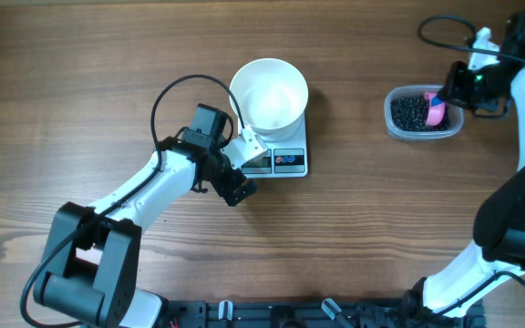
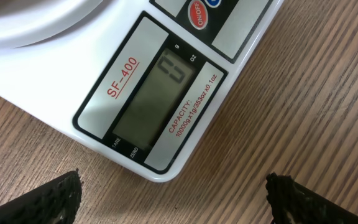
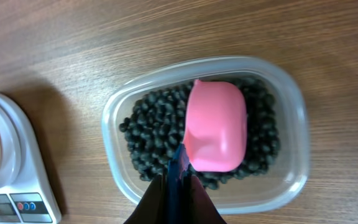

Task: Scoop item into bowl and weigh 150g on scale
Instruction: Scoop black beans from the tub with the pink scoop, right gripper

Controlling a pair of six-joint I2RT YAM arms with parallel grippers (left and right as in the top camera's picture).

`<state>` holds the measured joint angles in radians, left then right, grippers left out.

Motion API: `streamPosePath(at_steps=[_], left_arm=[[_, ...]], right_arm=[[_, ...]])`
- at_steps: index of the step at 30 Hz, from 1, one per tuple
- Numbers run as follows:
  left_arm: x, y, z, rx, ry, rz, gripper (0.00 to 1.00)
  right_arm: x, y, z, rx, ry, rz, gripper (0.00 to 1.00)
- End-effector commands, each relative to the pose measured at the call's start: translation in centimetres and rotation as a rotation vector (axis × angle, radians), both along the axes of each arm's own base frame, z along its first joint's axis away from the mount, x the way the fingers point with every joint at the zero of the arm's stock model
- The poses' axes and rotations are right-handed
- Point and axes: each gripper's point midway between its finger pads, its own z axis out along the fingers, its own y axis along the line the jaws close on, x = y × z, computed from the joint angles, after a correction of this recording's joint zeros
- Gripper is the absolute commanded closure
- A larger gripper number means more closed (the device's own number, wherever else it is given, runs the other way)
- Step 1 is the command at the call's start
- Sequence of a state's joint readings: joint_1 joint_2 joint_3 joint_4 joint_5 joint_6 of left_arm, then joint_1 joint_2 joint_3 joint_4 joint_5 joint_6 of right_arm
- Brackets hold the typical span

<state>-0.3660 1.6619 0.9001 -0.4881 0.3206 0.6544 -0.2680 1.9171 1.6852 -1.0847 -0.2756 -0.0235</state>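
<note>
The scooping step was in hand. The right claw (image 3: 178,177) was closed tight on the thin dark handle of a pink scoop (image 3: 216,127). The scoop lay just ahead of the fingertips on the black beans (image 3: 151,124) inside the clear plastic tub (image 3: 294,180), apparently with its back turned up. No beans were seen in it.

The white bowl (image 1: 270,91) was set on the kitchen scale (image 1: 288,162), well apart from that claw, and was empty. A zero appeared to be shown on the display (image 2: 160,93). The left claw (image 2: 176,198) was held wide open with nothing in it, the scale's display edge just ahead of it, above the worktop (image 2: 303,93).

Next, the scoop would need to be turned, driven under the beans, lifted level and carried across to the bowl without spilling.
</note>
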Motion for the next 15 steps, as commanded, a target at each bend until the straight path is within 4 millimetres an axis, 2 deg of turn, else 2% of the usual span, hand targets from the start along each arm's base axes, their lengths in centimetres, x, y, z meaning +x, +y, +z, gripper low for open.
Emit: streamPosePath(at_steps=[1, 3, 5, 8, 10, 13, 15], left_arm=[[-0.3, -0.2, -0.3, -0.009, 0.009, -0.027, 0.00], [-0.3, -0.2, -0.3, -0.009, 0.009, -0.027, 0.00], [-0.3, -0.2, -0.3, -0.009, 0.009, -0.027, 0.00], [-0.3, -0.2, -0.3, -0.009, 0.009, -0.027, 0.00], [-0.3, -0.2, -0.3, -0.009, 0.009, -0.027, 0.00], [-0.3, -0.2, -0.3, -0.009, 0.009, -0.027, 0.00], [-0.3, -0.2, -0.3, -0.009, 0.009, -0.027, 0.00]], right_arm=[[-0.6, 0.4, -1.1, -0.109, 0.058, 0.028, 0.96], [-0.3, -1.0, -1.1, -0.183, 0.054, 0.009, 0.96], [0.7, -1.0, -0.8, -0.174, 0.011, 0.006, 0.89], [1.6, 2.0, -0.1, 0.000, -0.049, 0.043, 0.90], [1.3, 3.6, 0.1, 0.093, -0.031, 0.022, 0.91], [-0.3, 4.0, -0.3, 0.091, 0.036, 0.041, 0.94], [-0.4, 3.7, -0.4, 0.059, 0.025, 0.099, 0.96]])
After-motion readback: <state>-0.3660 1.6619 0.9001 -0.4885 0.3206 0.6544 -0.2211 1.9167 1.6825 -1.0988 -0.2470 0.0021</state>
